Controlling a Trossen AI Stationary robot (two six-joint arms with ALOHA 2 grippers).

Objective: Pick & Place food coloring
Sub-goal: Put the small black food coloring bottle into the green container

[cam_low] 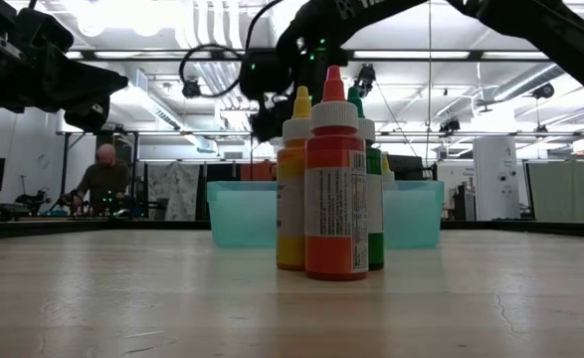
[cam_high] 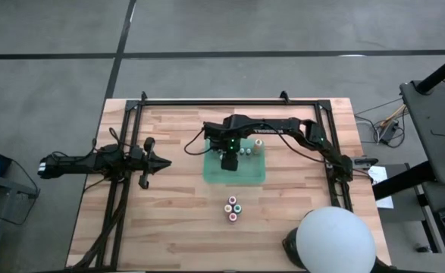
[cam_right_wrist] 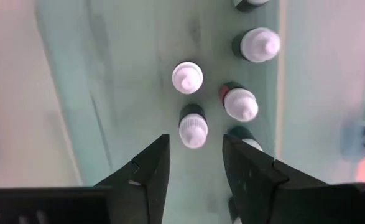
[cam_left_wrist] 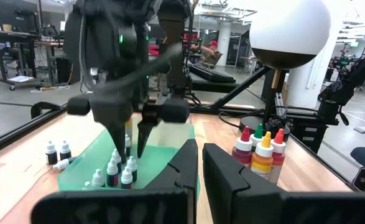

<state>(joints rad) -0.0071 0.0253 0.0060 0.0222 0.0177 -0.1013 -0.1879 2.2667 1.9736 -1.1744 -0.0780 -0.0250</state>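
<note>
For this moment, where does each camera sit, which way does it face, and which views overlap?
High: overhead, looking straight down; both arms, green tray.
Low: at table height, looking level into the room; tall bottles close, arms above.
Left wrist: on the left arm, facing the right gripper over the tray; own shut fingers below.
Right wrist: looks down past its parted fingers at small bottles.
Both wrist views share the tray's small bottles.

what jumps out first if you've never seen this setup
The right gripper hangs open over small white-capped bottles standing in a pale green tray at mid-table. Nearer the front edge stands a cluster of taller red, yellow and green dropper bottles. The left gripper waits shut beside the tray.
</note>
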